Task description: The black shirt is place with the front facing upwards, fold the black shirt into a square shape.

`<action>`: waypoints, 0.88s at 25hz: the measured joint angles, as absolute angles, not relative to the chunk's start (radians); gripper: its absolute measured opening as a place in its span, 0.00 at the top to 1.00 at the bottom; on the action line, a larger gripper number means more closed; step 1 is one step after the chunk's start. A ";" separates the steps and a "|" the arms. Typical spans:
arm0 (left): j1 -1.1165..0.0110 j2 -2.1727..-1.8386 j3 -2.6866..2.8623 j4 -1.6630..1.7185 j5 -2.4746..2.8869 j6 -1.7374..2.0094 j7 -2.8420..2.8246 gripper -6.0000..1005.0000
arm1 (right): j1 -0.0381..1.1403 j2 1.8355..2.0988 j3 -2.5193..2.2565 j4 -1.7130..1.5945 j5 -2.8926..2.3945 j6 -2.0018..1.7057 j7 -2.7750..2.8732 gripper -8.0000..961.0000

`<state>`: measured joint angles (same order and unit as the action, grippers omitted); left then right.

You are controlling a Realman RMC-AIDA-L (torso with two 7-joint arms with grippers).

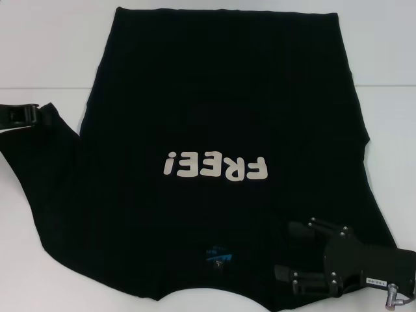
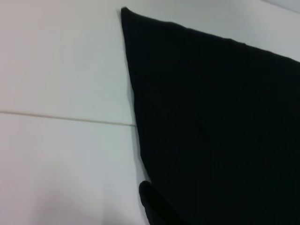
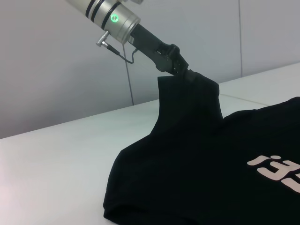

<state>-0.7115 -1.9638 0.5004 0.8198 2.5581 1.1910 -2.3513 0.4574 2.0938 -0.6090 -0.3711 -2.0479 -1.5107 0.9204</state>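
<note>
In the head view the left gripper [image 1: 40,116] sits at the far left edge of the table, its fingers closed on the tip of the left sleeve of the black shirt [image 1: 221,117], which is drawn out toward it. The right gripper [image 1: 300,253] hovers over the near right corner of the shirt, beside the collar, with its two fingers spread apart and nothing between them. The shirt lies spread front-up on the white table [image 1: 39,45], its cream "FREE!" lettering [image 1: 216,168] reading upside down from the robot's side, and the small blue neck label [image 1: 218,257] close to the near edge.

The left wrist view shows a wide stretch of the black shirt [image 2: 215,122] over the white table [image 2: 61,93], one corner of the fabric pointing away; a dark rounded shape at the frame's edge cannot be identified.

In the right wrist view the left gripper [image 3: 180,70] pinches the sleeve and holds it raised above the table [image 3: 56,164], so the fabric of the black shirt [image 3: 187,159] rises in a peak to the fingers, with part of the lettering [image 3: 276,168] visible
</note>
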 joint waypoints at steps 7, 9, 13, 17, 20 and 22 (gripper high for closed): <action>-0.727 -1.967 0.549 0.849 2.567 1.202 -2.418 0.99 | 0.453 2.094 -0.609 -0.370 -2.048 -1.513 0.920 0.04; -0.735 -1.965 0.565 0.858 2.576 1.215 -2.465 0.99 | 0.452 2.094 -0.609 -0.370 -2.048 -1.513 0.920 0.04; -0.756 -1.968 0.630 0.898 2.602 1.258 -2.577 0.99 | 0.451 2.094 -0.609 -0.369 -2.048 -1.513 0.920 0.04; -0.769 -1.978 0.712 0.950 2.639 1.275 -2.643 0.99 | 0.451 2.094 -0.609 -0.363 -2.048 -1.513 0.920 0.04; -0.773 -1.981 0.731 0.972 2.680 1.267 -2.666 0.99 | 0.451 2.094 -0.609 -0.362 -2.048 -1.513 0.920 0.04; -0.774 -1.981 0.729 0.974 2.685 1.264 -2.667 0.99 | 0.451 2.094 -0.609 -0.362 -2.048 -1.514 0.920 0.04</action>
<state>-0.7738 -1.9813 0.7289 0.9735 2.6851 1.2640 -2.6670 0.4507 2.0937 -0.6090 -0.3618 -2.0478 -1.5137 0.9200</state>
